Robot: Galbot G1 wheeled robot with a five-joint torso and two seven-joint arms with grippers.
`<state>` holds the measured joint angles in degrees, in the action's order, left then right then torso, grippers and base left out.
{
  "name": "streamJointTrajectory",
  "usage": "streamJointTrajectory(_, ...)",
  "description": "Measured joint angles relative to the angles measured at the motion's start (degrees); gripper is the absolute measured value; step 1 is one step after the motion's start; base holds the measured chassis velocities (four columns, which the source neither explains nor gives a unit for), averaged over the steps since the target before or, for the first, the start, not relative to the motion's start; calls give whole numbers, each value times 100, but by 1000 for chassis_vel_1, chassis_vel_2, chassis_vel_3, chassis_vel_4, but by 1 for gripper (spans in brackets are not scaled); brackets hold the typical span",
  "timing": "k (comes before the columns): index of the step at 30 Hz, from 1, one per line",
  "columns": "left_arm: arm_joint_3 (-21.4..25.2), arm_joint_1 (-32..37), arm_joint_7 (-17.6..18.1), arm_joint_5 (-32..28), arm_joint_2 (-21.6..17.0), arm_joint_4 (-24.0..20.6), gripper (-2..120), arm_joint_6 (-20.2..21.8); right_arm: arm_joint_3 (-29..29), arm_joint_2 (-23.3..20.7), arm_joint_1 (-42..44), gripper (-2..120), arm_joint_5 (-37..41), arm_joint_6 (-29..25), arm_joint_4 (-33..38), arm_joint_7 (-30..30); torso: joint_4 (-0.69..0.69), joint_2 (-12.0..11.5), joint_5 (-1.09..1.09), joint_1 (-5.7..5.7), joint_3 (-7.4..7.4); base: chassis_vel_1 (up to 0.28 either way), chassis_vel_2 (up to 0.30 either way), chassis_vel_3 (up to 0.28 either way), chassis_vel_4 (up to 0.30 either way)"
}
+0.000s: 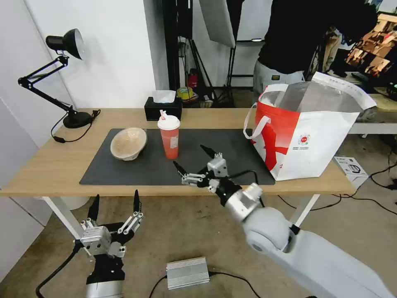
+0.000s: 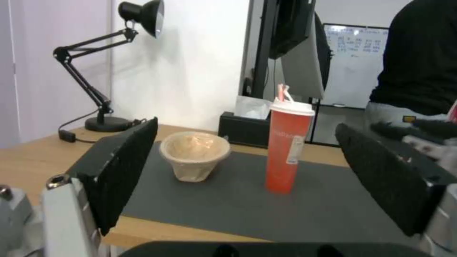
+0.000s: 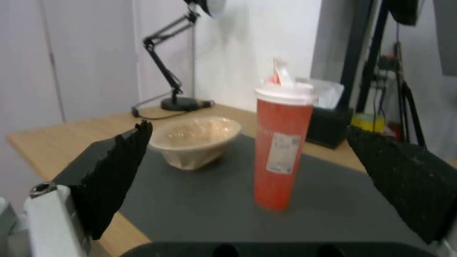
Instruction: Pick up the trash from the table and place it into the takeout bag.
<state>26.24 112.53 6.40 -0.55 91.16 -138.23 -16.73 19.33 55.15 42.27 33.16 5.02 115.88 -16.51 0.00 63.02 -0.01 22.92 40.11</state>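
Nearest in the head view is the left pincer [image 1: 114, 202], hanging below the desk's front edge with its fingers spread and nothing between them. Higher and to the right, the right pincer [image 1: 196, 160] reaches over the near part of the dark grey mat [image 1: 231, 145], fingers wide apart and empty, aimed toward the red cup [image 1: 169, 136]. The cup stands upright on the mat with the tan pulp bowl [image 1: 128, 142] near it on the left, open side up. The takeout bag [image 1: 308, 134] stands open at the right end of the desk [image 1: 41, 165], well apart from the cup. The black tissue box [image 1: 163, 107] sits behind the cup.

In the left wrist view, the two dark fingers frame bowl [image 2: 195, 154] and cup [image 2: 289, 142] from a distance — this arm looks idle.

In the right wrist view, the cup [image 3: 282, 146] stands between the spread fingers but farther on, not yet within them; the bowl [image 3: 196, 140] lies beside it.

The step in hand seems to be the approach to the cup. To do it well, I judge the pincer should go straight in and level, close on the cup's mid-body rather than the lid, and squeeze gently — a tall, narrow cup tips easily if one finger touches first.
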Motion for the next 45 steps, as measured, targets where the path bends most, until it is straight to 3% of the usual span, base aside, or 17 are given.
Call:
streamJointTrajectory(20, -31, 2, 6, 11, 8, -13, 100, 0, 298, 428, -671, 100, 29, 1241, -122, -1136, 0, 0, 1, 0, -1, 0, 0, 0, 0)
streamJointTrajectory(33, -25, -16, 29, -21, 9, 108, 100, 10, 461, 1506, -1341, 100, 536, 2183, -828, -1912, 0, 0, 0, 0, 0, 0, 0, 0, 0)
streamJointTrajectory(45, 36, -13, 82, -10, 5, 220, 100, 17, 255, 2410, -1638, 100, 735, 2363, -1816, -2203, 0, 0, 0, 0, 0, 0, 0, 0, 0)
